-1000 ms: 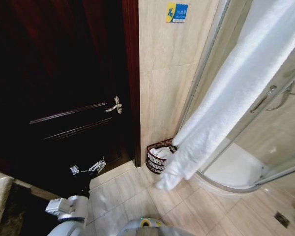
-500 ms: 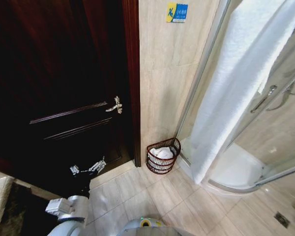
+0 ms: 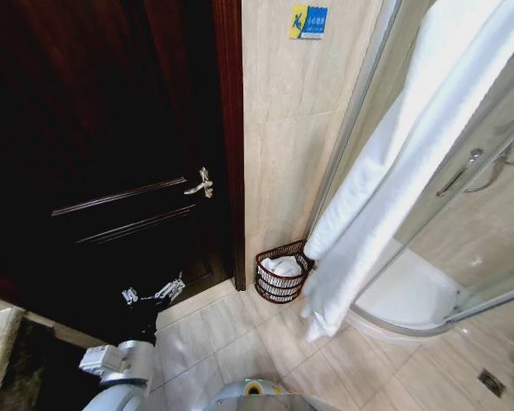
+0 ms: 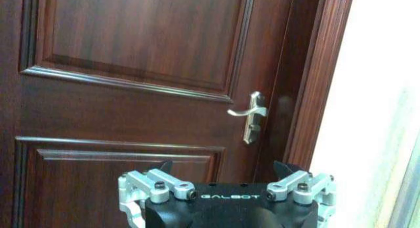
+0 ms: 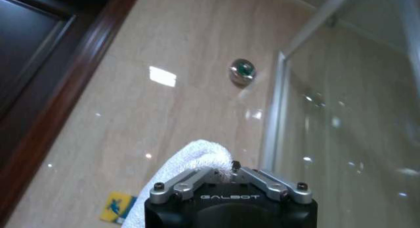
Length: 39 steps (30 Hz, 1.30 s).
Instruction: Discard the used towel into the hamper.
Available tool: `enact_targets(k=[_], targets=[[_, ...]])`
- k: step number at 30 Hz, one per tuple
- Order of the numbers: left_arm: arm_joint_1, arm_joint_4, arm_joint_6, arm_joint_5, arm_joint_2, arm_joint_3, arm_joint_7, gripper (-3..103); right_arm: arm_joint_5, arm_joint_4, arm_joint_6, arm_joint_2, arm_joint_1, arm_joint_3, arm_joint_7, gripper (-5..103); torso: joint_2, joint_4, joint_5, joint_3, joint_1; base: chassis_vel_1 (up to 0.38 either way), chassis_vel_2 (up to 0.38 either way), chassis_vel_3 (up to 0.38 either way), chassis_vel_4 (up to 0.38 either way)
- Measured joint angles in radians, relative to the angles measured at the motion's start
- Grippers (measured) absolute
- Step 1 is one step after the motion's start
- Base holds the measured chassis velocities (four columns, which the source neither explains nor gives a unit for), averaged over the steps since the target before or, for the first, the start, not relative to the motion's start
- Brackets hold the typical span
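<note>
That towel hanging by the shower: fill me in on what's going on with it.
The right hand is shut on one end of the long white towel, holding it high so it hangs down in front of the glass shower enclosure. Its lower end dangles near the floor, just beside the hamper, which stands against the wall and already holds white cloth. The towel is not in yet. The left hand waits open, low, facing the dark wooden door.

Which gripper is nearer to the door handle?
Left. The left gripper faces the door handle, open. The right gripper holds the towel high by the shower.
</note>
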Motion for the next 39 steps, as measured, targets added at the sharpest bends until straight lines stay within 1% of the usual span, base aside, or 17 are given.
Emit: enact_targets(k=[3, 5, 8, 9, 12, 13, 16, 17, 21, 22, 24, 25, 26, 30, 31, 33, 39], targets=[[0.0, 0.0, 0.0, 0.0, 0.0, 0.0, 0.0, 100, 0.033, -0.015, 0.012, -0.074, -0.015, 0.021, 0.004, 2, 0.0, 0.0001, 0.0002, 0.0, 0.0, 0.0, 0.0, 0.0, 0.0], [0.0, 0.0, 0.0, 0.0, 0.0, 0.0, 0.0, 100, 0.038, -0.024, 0.018, -0.091, -0.02, 0.024, 0.004, 2, 0.0, 0.0001, 0.0001, 0.0, 0.0, 0.0, 0.0, 0.0, 0.0], [0.0, 0.0, 0.0, 0.0, 0.0, 0.0, 0.0, 100, 0.065, -0.093, 0.054, -0.182, -0.057, 0.042, 0.004, 2, 0.0, 0.0, 0.0004, 0.0, 0.0, 0.0, 0.0, 0.0, 0.0], [0.0, 0.0, 0.0, 0.0, 0.0, 0.0, 0.0, 100, 0.065, -0.093, 0.054, -0.182, -0.057, 0.042, 0.004, 2, 0.0, 0.0, 0.0004, 0.0, 0.0, 0.0, 0.0, 0.0, 0.0], [0.0, 0.0, 0.0, 0.0, 0.0, 0.0, 0.0, 100, 0.086, -0.167, 0.07, -0.264, -0.098, 0.069, 0.005, 2, 0.0, -0.0001, 0.0003, 0.0, 0.0, 0.0, 0.0, 0.0, 0.0], [0.0, 0.0, 0.0, 0.0, 0.0, 0.0, 0.0, 100, 0.086, -0.167, 0.07, -0.264, -0.098, 0.069, 0.005, 2, 0.0, -0.0001, 0.0003, 0.0, 0.0, 0.0, 0.0, 0.0, 0.0], [0.0, 0.0, 0.0, 0.0, 0.0, 0.0, 0.0, 100, 0.088, -0.218, 0.072, -0.31, -0.176, 0.158, 0.008, 2, 0.0, -0.0001, 0.0003, 0.0, 0.0, 0.0, 0.0, 0.0, 0.0], [0.0, 0.0, 0.0, 0.0, 0.0, 0.0, 0.0, 100, 0.088, -0.218, 0.072, -0.31, -0.176, 0.158, 0.008, 2, 0.0, -0.0001, 0.0003, 0.0, 0.0, 0.0, 0.0, 0.0, 0.0], [0.0, 0.0, 0.0, 0.0, 0.0, 0.0, 0.0, 100, 0.077, -0.294, 0.081, -0.367, -0.337, 0.345, 0.02, 2, 0.0, 0.0001, 0.0005, 0.0, 0.0, 0.0, 0.0, 0.0, 0.0], [0.0, 0.0, 0.0, 0.0, 0.0, 0.0, 0.0, 100, 0.077, -0.294, 0.081, -0.367, -0.337, 0.345, 0.02, 2, 0.0, 0.0001, 0.0005, 0.0, 0.0, 0.0, 0.0, 0.0, 0.0], [0.0, 0.0, 0.0, 0.0, 0.0, 0.0, 0.0, 100, 0.068, -0.382, 0.087, -0.431, -0.414, 0.44, 0.009, 2, 0.0, 0.0001, 0.0006, 0.0, 0.0, 0.0, 0.0, 0.0, 0.0], [0.0, 0.0, 0.0, 0.0, 0.0, 0.0, 0.0, 100, 0.061, -0.427, 0.09, -0.461, -0.443, 0.478, -0.001, 2, 0.0, 0.0001, -0.0003, 0.0, 0.0, 0.0, 0.0, 0.0, 0.0], [0.0, 0.0, 0.0, 0.0, 0.0, 0.0, 0.0, 100, 0.061, -0.427, 0.09, -0.461, -0.443, 0.478, -0.001, 2, 0.0, 0.0001, -0.0003, 0.0, 0.0, 0.0, 0.0, 0.0, 0.0], [0.0, 0.0, 0.0, 0.0, 0.0, 0.0, 0.0, 100, 0.029, -0.602, 0.101, -0.576, -0.558, 0.612, -0.041, 2, 0.0, 0.0002, -0.0003, 0.0, 0.0, 0.0, 0.0, 0.0, 0.0], [0.0, 0.0, 0.0, 0.0, 0.0, 0.0, 0.0, 100, 0.029, -0.602, 0.101, -0.576, -0.558, 0.612, -0.041, 2, 0.0, 0.0002, -0.0003, 0.0, 0.0, 0.0, 0.0, 0.0, 0.0], [0.0, 0.0, 0.0, 0.0, 0.0, 0.0, 0.0, 100, 0.021, -0.627, 0.101, -0.599, -0.611, 0.659, -0.04, 2, 0.0, 0.0001, 0.0001, 0.0, 0.0, 0.0, 0.0, 0.0, 0.0], [0.0, 0.0, 0.0, 0.0, 0.0, 0.0, 0.0, 100, -0.002, -0.63, 0.102, -0.61, -0.704, 0.725, -0.032, 2, 0.0, 0.0001, 0.0007, 0.0, 0.0, 0.0, 0.0, 0.0, 0.0]])
